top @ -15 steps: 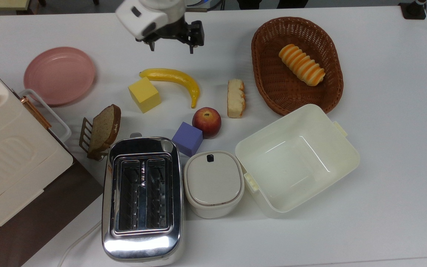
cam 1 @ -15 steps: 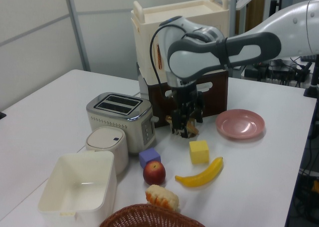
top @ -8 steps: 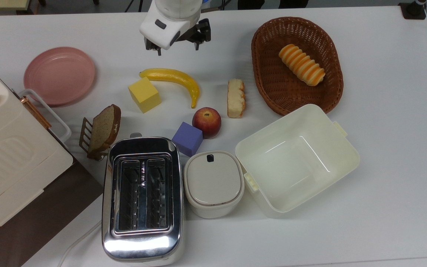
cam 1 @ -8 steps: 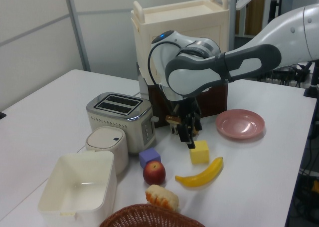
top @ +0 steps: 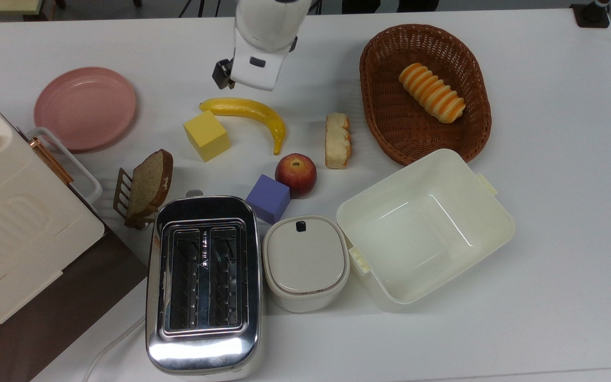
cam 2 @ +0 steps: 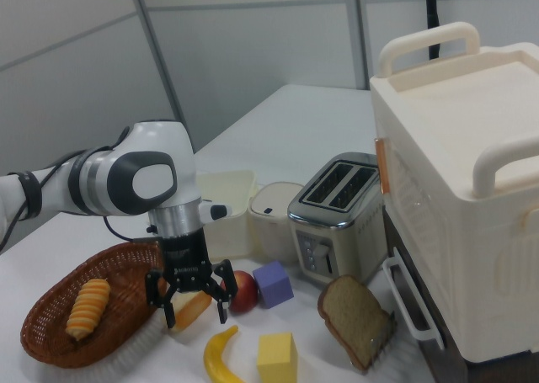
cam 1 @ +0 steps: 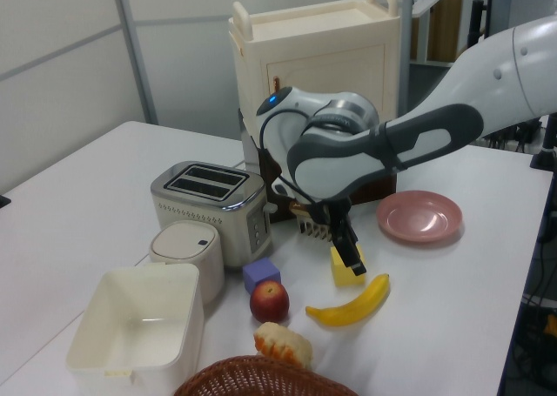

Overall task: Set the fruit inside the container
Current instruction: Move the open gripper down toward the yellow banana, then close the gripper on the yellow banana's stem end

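The fruit, a long curved yellow banana, lies on the white table beside a yellow cube. My gripper hangs well above the table next to the banana, open with nothing between its fingers. From the top view, the white wrist covers it, just beyond the banana's far end. In the left view a dark finger reaches down in front of the cube. The container, a cream-white rectangular tub, stands empty and apart at the top view's lower right.
A red apple, purple cube and bread piece lie between banana and tub. A wicker basket holds a roll. Toaster, lidded pot, pink plate, toast slice and a big cream box stand nearby.
The arm has swung toward the top view's right and turned its wrist. The gripper has come lower and closer to the banana. Nothing on the table has moved.
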Robot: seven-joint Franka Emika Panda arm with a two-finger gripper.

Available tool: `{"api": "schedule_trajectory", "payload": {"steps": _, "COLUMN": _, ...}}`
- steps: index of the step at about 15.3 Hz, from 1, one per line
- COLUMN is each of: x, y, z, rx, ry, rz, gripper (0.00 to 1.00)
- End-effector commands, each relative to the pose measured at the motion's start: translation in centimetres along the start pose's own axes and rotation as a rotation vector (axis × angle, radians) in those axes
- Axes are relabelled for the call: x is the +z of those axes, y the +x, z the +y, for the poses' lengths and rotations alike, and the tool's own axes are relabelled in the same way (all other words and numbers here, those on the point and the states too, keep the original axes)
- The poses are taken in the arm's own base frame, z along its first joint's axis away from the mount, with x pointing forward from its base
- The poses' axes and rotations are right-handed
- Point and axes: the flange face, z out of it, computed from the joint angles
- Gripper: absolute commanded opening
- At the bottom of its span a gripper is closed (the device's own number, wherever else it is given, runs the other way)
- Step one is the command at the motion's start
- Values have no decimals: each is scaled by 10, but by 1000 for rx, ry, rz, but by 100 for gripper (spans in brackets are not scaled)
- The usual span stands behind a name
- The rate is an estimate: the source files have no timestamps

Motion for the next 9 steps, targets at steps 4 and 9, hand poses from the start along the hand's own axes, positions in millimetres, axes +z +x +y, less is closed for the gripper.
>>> {"api": "schedule_trajectory", "payload": {"steps": 4, "x": 35, "y": 30, "z": -17, "rx": -84, "ry": -81, "rz": 17, "gripper": 100}}
{"api": "schedule_trajectory", "payload": {"steps": 9, "x": 62, "y": 45, "z": -25, "rx": 14, "ry": -121, "rz": 139, "gripper": 100}}
